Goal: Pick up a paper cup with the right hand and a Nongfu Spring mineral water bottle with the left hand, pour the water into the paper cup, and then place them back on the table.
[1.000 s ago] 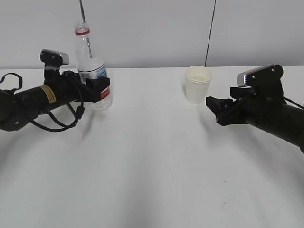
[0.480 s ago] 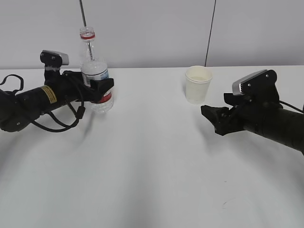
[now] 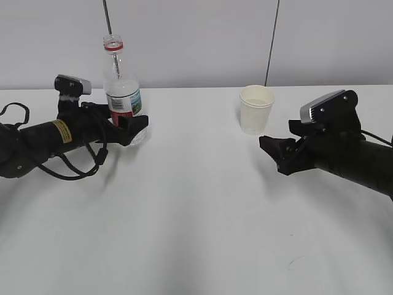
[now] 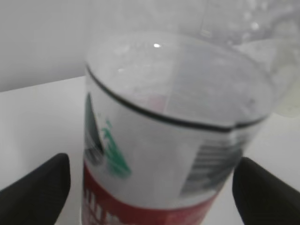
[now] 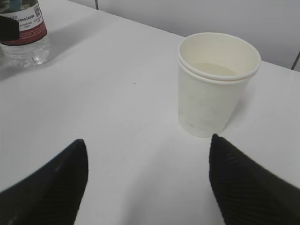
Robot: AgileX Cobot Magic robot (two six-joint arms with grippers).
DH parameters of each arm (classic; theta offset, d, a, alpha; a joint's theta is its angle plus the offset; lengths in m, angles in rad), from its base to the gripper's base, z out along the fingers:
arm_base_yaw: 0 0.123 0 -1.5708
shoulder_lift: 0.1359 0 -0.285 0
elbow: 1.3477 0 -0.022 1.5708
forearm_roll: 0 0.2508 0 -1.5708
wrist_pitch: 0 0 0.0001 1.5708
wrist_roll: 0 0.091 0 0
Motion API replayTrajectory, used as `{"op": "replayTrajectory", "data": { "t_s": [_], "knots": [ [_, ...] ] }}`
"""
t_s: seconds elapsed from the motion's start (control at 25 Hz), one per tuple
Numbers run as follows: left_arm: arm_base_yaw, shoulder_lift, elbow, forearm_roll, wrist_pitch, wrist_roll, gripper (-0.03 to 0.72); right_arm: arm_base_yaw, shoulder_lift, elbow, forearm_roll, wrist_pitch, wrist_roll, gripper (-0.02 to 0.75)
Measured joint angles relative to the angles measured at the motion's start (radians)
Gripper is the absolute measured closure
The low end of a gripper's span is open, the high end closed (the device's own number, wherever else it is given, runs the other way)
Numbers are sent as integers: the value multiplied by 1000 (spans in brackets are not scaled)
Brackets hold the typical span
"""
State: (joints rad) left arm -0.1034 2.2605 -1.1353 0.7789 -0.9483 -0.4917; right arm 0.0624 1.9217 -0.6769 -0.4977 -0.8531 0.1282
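Observation:
The Nongfu Spring bottle (image 3: 123, 104) stands upright and capless on the white table (image 3: 196, 215) at the left. My left gripper (image 3: 132, 126) is open, with a finger on each side of the bottle's lower label. The left wrist view shows the bottle (image 4: 164, 154) very close between the spread fingers of the left gripper (image 4: 152, 197). The paper cup (image 3: 256, 109) stands on the table with water in it. My right gripper (image 3: 270, 147) is open and empty, just short of the cup. The right wrist view shows the cup (image 5: 215, 84) beyond the right gripper (image 5: 147, 183), and the bottle (image 5: 23, 33) at the far left.
A small dark scuff mark (image 3: 293, 263) lies on the table near the front right. Two thin dark lines (image 3: 270, 43) run down the grey back wall. Loose black cables (image 3: 67, 163) hang from the left arm onto the table.
The bottle went from held to released, upright on the table. My left gripper opened and sank lower around it. My right gripper shifted slightly left and stayed open; the cup did not move.

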Motion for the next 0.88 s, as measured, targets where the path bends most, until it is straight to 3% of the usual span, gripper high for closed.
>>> {"op": "replayTrajectory", "data": {
  "t_s": [0.88],
  "knots": [
    [21, -235, 288, -25, 58, 0, 81, 0, -6, 0, -13, -24, 43, 145]
  ]
}}
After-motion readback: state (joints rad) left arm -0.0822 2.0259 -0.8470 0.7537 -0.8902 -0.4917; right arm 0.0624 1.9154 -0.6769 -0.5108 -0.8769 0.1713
